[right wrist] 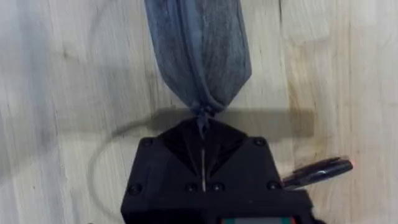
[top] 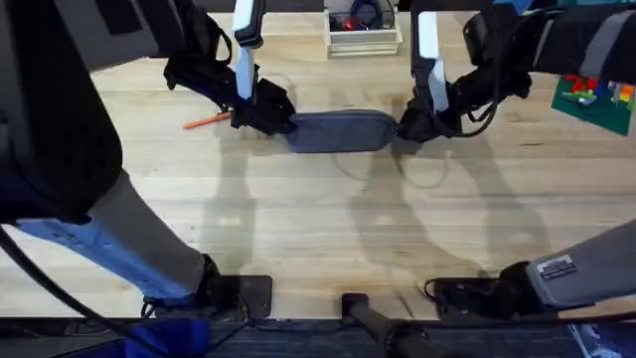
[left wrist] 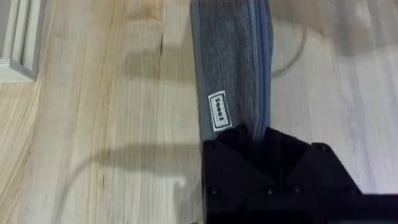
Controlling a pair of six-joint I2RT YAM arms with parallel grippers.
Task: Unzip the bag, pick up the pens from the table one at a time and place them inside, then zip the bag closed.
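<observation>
The right fingers (right wrist: 203, 158) are pressed together on the pinched end of the bag (right wrist: 200, 53), where the fabric gathers to a small tip that runs down between them. The left fingers (left wrist: 261, 146) are closed on the bag's other end (left wrist: 233, 74), gripping along the zipper edge just past a small white label (left wrist: 218, 112).

Seen from overhead, the bag (top: 341, 130) lies lengthwise across the far middle of the worktop (top: 328, 229), stretched between the two grippers: the left one (top: 281, 121) at its left end, the right one (top: 404, 127) at its right end. Its zipper looks closed along the length that shows in the left wrist view.

An orange pen (top: 207, 120) lies on the worktop just left of the left gripper, partly hidden behind it. In the right wrist view a dark pen (right wrist: 318, 172) with a speck of orange at its tip lies on the wood beside the right gripper's body, close to it but apart from the bag.

A white tray (top: 364, 40) sits at the far edge of the worktop behind the bag. A green board with coloured bricks (top: 594, 97) lies at the far right.
</observation>
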